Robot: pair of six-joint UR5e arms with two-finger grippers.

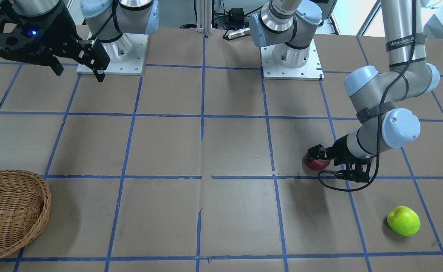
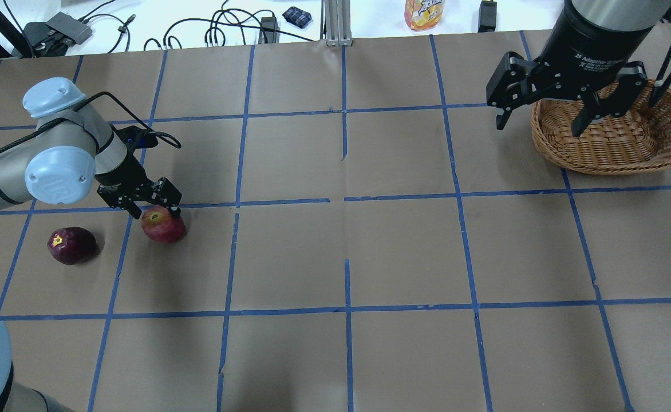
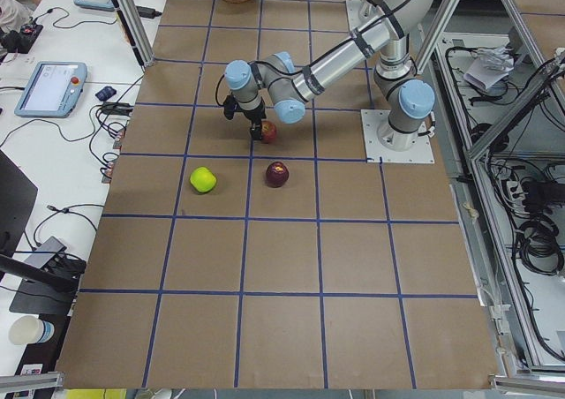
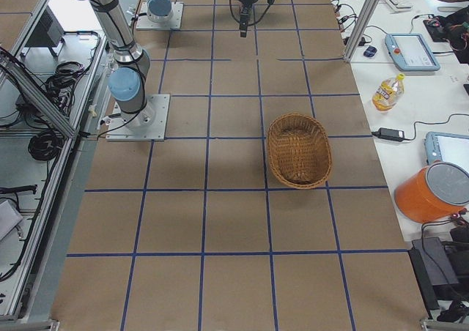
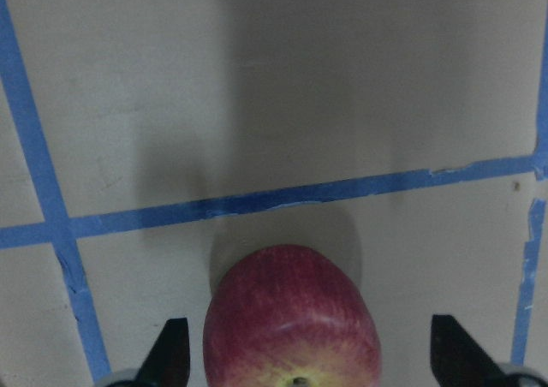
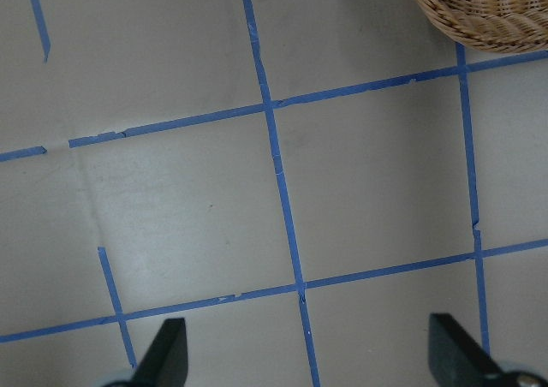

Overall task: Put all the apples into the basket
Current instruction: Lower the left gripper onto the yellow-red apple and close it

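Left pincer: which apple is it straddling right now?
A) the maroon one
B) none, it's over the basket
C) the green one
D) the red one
D: the left pincer is open, with a finger on either side of the red apple; the maroon apple and green apple lie apart from it.

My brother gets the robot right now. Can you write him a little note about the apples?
Left end effector: open, fingers either side of the red apple, not gripping.
Right end effector: open, empty, raised near the basket.
Maroon apple and green apple: on the table, robot's left side.
Done: no apple in the basket.
Left: all three.
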